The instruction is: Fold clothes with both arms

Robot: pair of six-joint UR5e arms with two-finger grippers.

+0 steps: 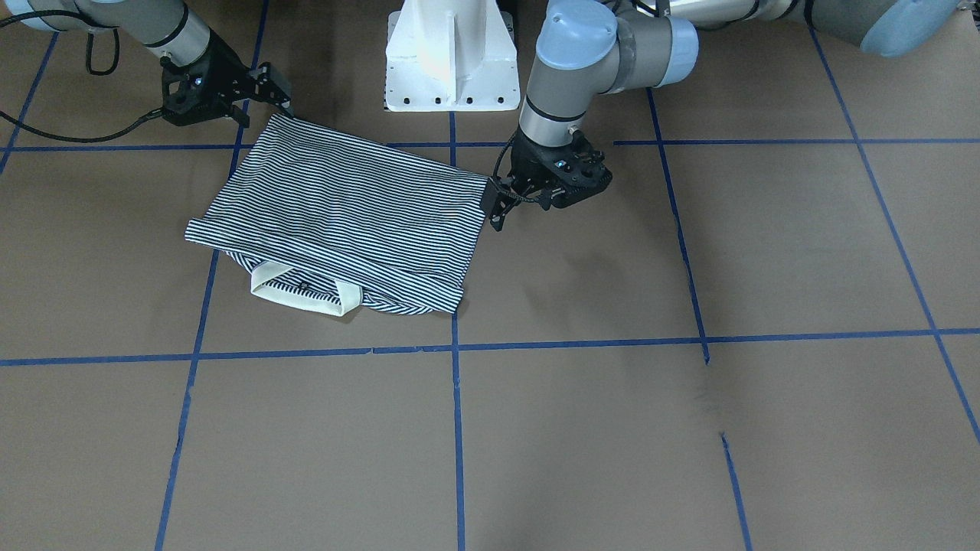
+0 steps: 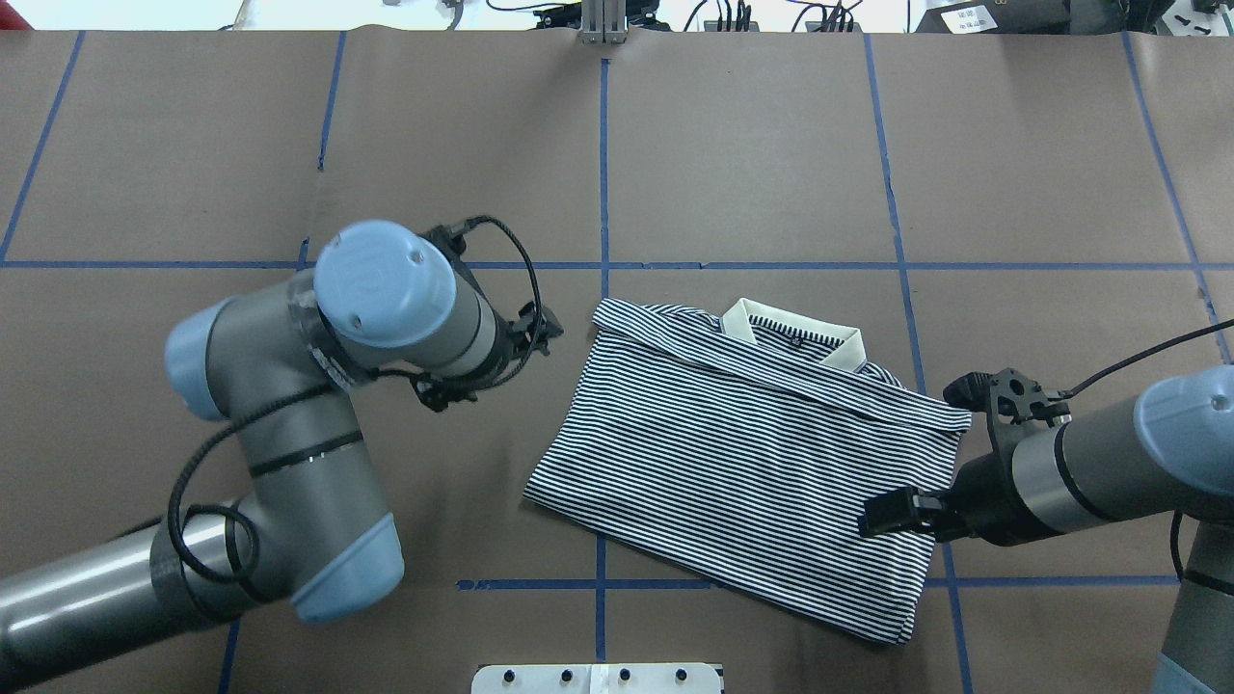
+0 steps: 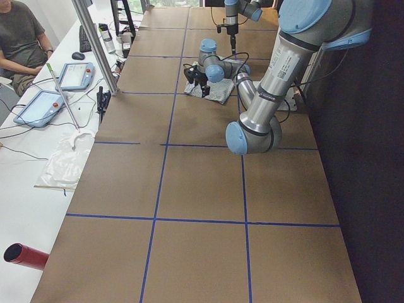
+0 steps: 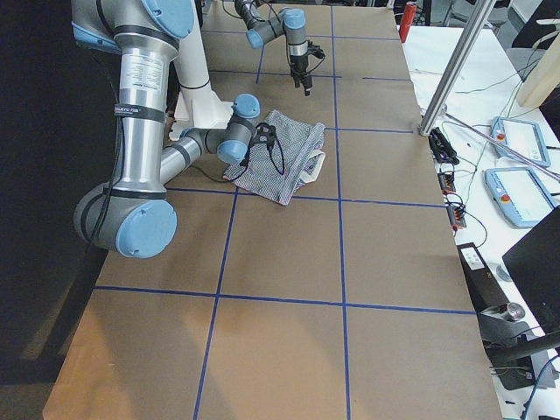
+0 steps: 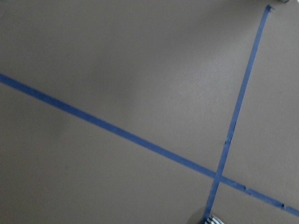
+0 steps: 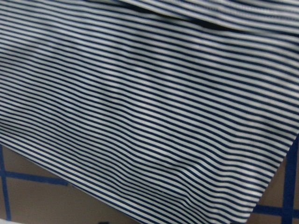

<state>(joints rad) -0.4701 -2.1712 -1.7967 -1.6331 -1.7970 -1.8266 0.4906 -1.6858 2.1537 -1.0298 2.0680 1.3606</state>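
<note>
Overhead exterior: finely striped polo shirt [image 2: 752, 434] folded rectangular; left fingers [image 2: 545, 330] and right fingers [image 2: 887, 514] spread, empty.

Lab: tape-gridded table [image 1: 582, 428], teach pendants [image 3: 39, 107]

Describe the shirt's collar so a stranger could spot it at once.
On the brown table gridded with blue tape lies one folded striped shirt. The collar pokes out from the shirt's top edge in the overhead view: plain cream, the only unstriped cloth.
</note>
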